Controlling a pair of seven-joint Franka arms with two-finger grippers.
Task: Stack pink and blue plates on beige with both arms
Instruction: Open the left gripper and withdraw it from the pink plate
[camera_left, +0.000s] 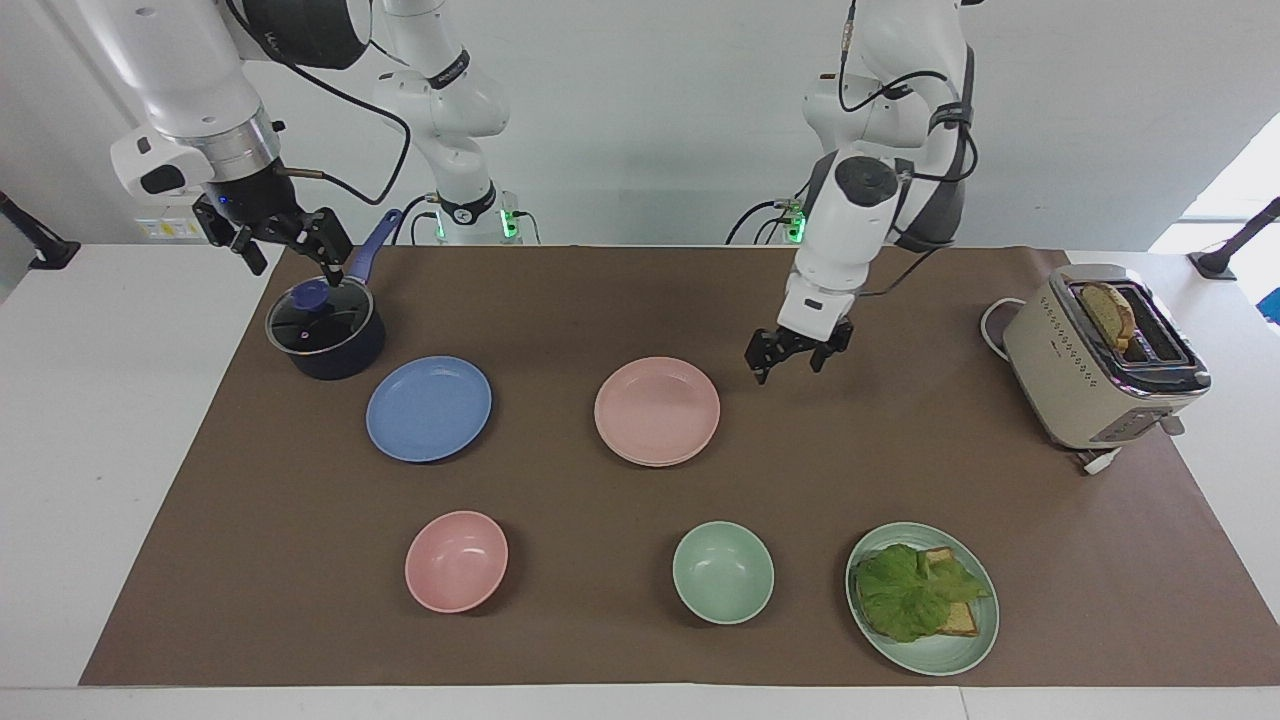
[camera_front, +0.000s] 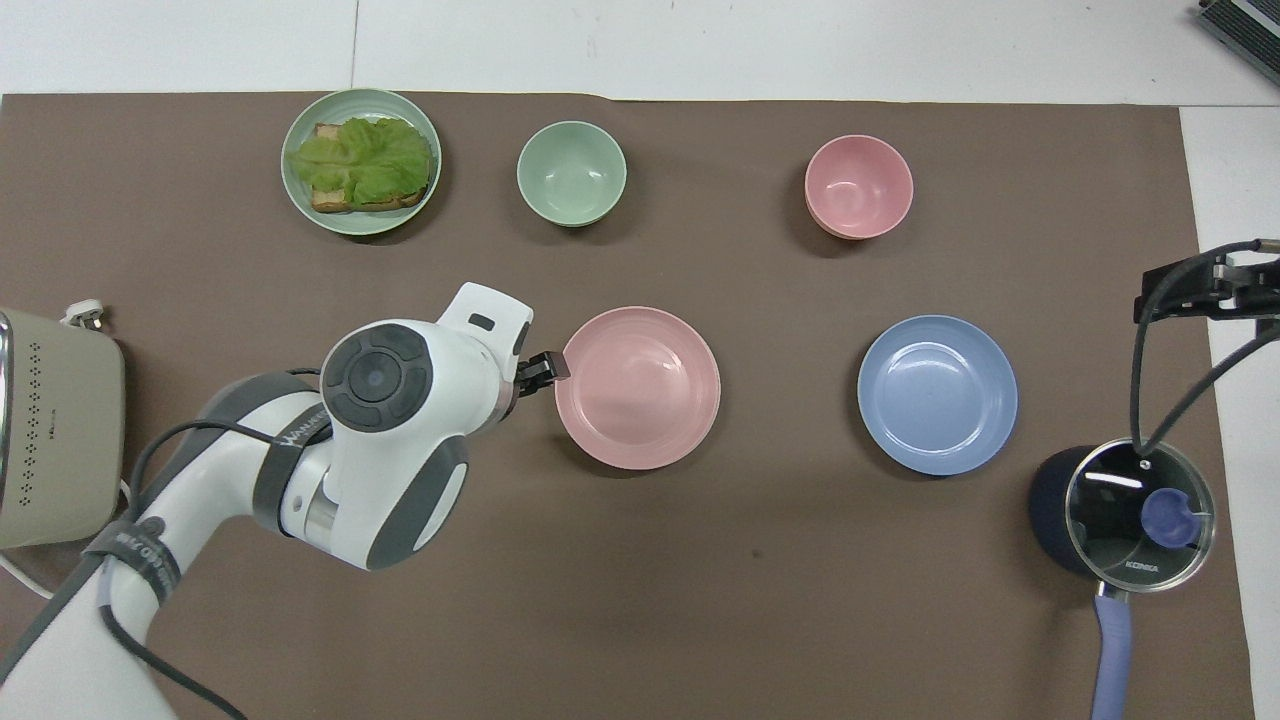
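Fingers of left gripper (camera_left: 797, 355) spread, empty, raised just beside pale pink round matte plate (camera_left: 657, 410), which sat on beige plate, mid-mat. Right gripper (camera_left: 283, 232) waited open over dark lidded saucepan (camera_left: 325, 328).

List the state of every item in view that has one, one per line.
pink plate: stacked on the beige plate, released
beige plate: under the pink, no edge showing
blue plate: alone on the mat, not yet stacked
left gripper: open, empty, beside the stack
right gripper: open, waiting over the pot
pot: lid on
toaster: bread in slot
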